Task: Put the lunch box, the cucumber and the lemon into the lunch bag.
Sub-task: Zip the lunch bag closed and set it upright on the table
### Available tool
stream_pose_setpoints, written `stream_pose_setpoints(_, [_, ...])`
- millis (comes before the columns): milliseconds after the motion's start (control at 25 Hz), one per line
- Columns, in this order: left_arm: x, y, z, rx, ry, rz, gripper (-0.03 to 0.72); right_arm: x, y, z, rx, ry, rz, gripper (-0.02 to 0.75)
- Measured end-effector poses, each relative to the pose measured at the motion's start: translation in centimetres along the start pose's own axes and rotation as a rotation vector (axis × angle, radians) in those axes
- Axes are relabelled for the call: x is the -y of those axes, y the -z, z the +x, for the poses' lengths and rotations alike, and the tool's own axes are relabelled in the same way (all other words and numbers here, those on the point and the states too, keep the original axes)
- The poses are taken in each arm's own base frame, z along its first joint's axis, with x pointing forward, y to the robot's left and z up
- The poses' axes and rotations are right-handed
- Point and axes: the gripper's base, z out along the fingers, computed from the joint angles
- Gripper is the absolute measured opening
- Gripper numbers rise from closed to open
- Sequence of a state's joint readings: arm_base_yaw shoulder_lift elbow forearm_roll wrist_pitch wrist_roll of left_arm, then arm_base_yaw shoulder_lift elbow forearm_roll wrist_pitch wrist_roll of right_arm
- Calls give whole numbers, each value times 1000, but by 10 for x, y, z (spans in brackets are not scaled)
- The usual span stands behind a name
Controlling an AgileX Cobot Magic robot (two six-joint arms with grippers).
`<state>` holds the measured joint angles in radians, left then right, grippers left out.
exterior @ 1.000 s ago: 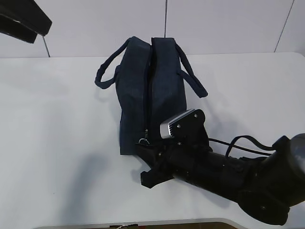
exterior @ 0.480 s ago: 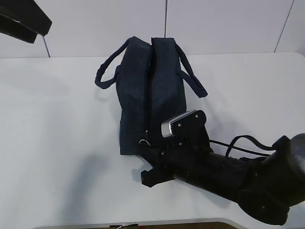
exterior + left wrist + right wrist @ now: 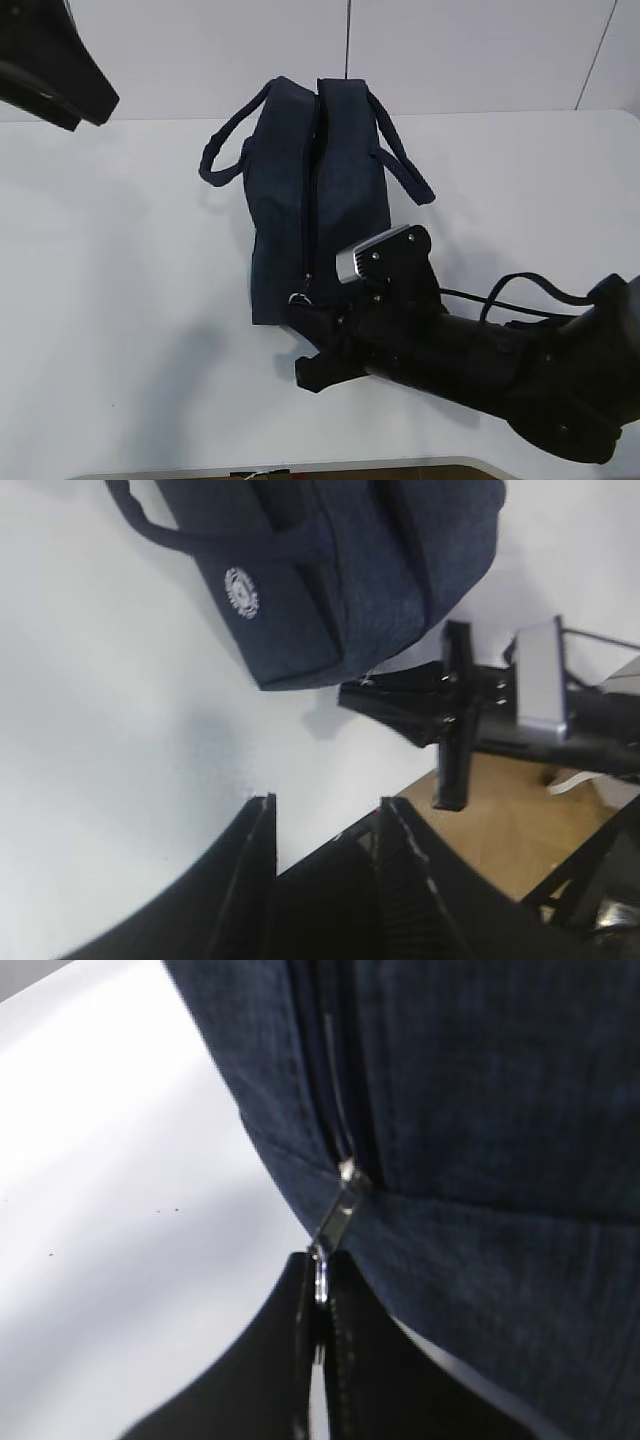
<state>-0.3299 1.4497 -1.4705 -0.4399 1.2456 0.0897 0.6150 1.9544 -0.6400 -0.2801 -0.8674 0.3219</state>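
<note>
From the exterior view, the lunch bag point(image 3: 315, 195) stands mid-table, long axis running near to far, both loop handles flopped outward, zipper line dark along the top. At its near end the metal ring pull point(image 3: 299, 297) hangs, and the right gripper point(image 3: 308, 318) is right up against it. The left gripper point(image 3: 55, 75) hangs high at the far left, well apart from the bag. No lunch box, cucumber or lemon in sight from here.

Over to the left wrist view: the left gripper point(image 3: 322, 830) shows two fingers with a clear gap between them, partly open, nothing held, only white table point(image 3: 120, 730) below. Beyond it sits the bag's near end, with a round white logo point(image 3: 241, 590) on its side, and the right arm's fingers pushed in at the corner.

Now the right wrist view, and this is the action: the right gripper point(image 3: 318, 1345) has its jaws closed tight, the pull point(image 3: 321, 1272) pinched between the tips, its link running up to the slider at the foot of the zipper point(image 3: 335, 1110). The teeth look parted above it.

So the bag looks not yet closed; that's the step in hand. Next move, I'd say: draw the pull along the zipper toward the far end, keeping the pinch firm. The bag may slide or tip unless braced.
</note>
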Motion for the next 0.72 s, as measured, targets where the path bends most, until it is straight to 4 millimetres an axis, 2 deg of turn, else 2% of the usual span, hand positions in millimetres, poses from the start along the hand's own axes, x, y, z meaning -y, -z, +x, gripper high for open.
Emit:
stream_pose_setpoints(320, [-10,-5,4,-34,-40,-111,244,-3,11,-18,-19,15,21,5])
stream_pose_setpoints(520, [-24,-28,23,-140,-12,-141,244,-5,21,-28,-70,36,44,5])
stream_pose_setpoints(720, [-33,-46,39,-214,10,-145,244,-9,37,-46,-88,63,72,5])
